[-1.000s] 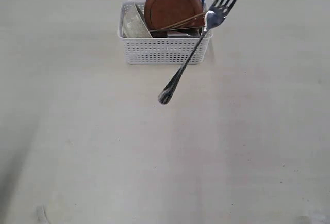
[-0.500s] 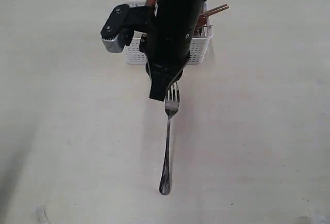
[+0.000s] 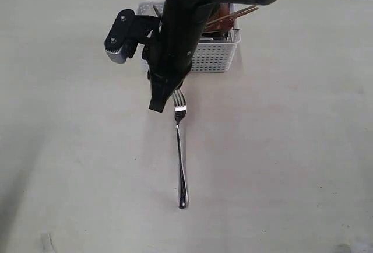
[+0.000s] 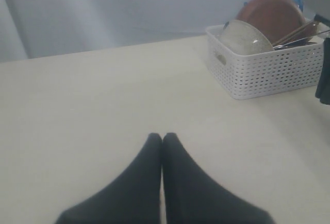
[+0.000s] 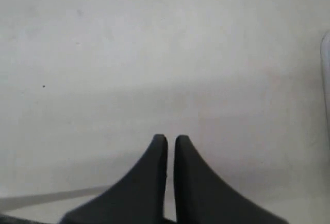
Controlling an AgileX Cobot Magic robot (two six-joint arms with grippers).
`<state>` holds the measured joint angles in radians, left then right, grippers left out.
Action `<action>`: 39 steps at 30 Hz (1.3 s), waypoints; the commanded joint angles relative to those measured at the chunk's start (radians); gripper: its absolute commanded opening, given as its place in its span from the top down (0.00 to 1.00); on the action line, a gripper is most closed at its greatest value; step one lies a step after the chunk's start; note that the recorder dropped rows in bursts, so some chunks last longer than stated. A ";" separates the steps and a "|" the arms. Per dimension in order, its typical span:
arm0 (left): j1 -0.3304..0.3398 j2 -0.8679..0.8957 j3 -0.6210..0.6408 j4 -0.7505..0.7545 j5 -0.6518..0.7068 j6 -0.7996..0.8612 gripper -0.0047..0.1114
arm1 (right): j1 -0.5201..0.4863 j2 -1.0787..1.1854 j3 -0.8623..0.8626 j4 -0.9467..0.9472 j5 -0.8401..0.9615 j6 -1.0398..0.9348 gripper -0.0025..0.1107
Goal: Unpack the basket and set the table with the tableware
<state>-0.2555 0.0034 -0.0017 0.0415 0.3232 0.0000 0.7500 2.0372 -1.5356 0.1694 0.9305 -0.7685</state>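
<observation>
One steel fork (image 3: 180, 154) hung above the pale bench (image 3: 280, 165), held by the right pincer. Its handle end was nearest the exterior camera and its tines pointed away toward the basket. At the tines stood the tip of the right pincer (image 3: 157, 106), which reached across the middle on its black arm. In the right wrist view its two fingers were drawn almost together with only a thin slit between them. The fork was pinched there by its tine end, and a grey strip that may be its handle reached off to one side.

The left pincer (image 4: 162, 139) did not show in the exterior view. Its own wrist view showed its two fingers pressed together over bare bench, holding nothing, well apart from the basket.

Farther back stood one white lattice basket (image 3: 217, 58), partly hidden by the right arm. Inside it, one pale bowl (image 4: 245, 37) leaned on edge, and behind that one reddish-brown round plate (image 4: 270, 15). Brown chopsticks (image 3: 240, 13) poked out over the rim with two tips showing. A sliver of one blue packet (image 4: 298, 0) showed past the plate. Any other pieces in the basket could not be made out.
</observation>
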 commanded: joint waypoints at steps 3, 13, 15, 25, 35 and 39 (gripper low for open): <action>-0.006 -0.003 0.002 0.003 0.001 0.000 0.96 | -0.003 0.064 0.001 -0.055 -0.116 -0.020 0.98; -0.006 -0.003 0.002 0.003 0.001 0.000 0.96 | -0.003 0.115 0.001 -0.030 -0.247 0.058 0.98; -0.006 -0.003 0.002 0.003 0.001 0.000 0.96 | -0.003 0.115 0.001 -0.002 -0.247 0.067 0.98; -0.006 -0.003 0.002 0.003 0.001 0.000 0.96 | -0.072 0.100 -0.047 0.008 -0.138 0.348 0.98; -0.006 -0.003 0.002 0.003 0.001 0.000 0.96 | -0.193 -0.021 0.023 -0.003 0.204 0.369 0.65; -0.006 -0.003 0.002 0.003 0.001 0.000 0.96 | -0.249 -0.097 0.153 -0.019 0.099 0.379 0.56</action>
<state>-0.2555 0.0034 -0.0017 0.0415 0.3232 0.0000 0.5412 1.9920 -1.4592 0.1669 1.0927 -0.3978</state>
